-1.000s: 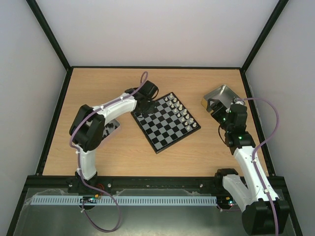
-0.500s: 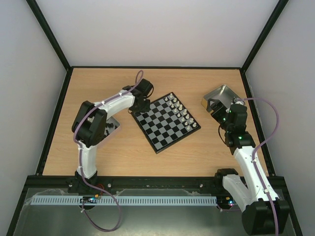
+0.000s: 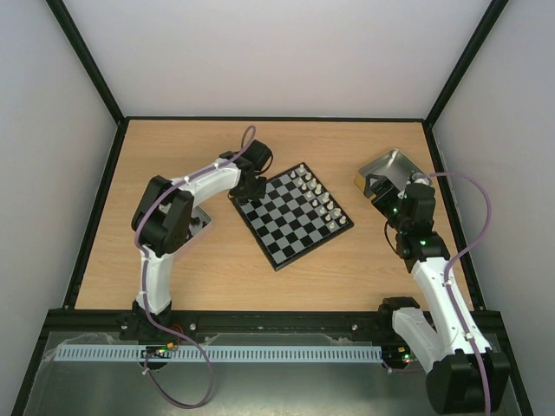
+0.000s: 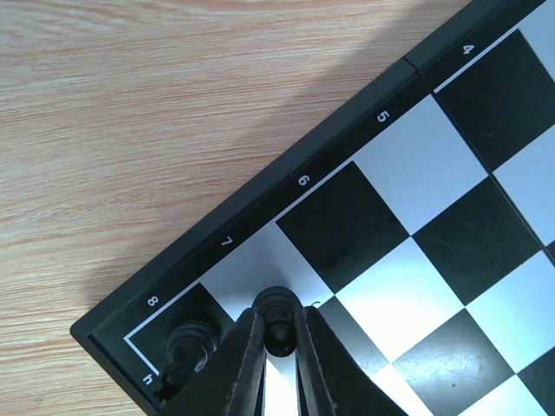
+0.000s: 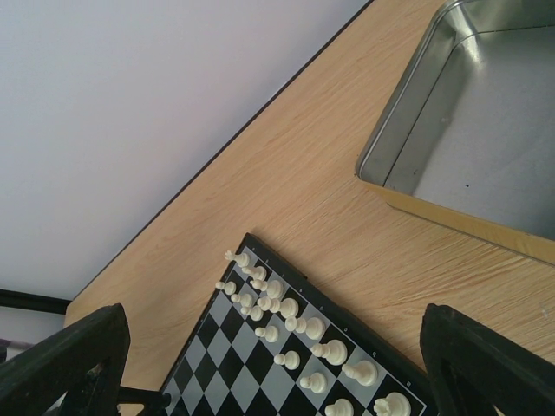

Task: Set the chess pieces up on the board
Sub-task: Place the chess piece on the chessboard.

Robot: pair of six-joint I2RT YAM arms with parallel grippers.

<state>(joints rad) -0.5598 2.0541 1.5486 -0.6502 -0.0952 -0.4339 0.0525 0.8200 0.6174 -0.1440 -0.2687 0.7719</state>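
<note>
The left hand [image 4: 277, 314] is pinching a black chess piece [image 4: 277, 331] upright between its narrow fingers, low over the left corner of the board [image 4: 347, 227], just beside another black piece [image 4: 192, 340] on h8. The row numbers are running away along the rim. The right hand [image 3: 380, 187] is hanging wide open and empty by the metal tin [image 3: 395, 165], well apart.

White pieces [image 5: 289, 307] in two rows on board [image 5: 230, 348]; metal tin [image 5: 503, 147] upper right.
</note>
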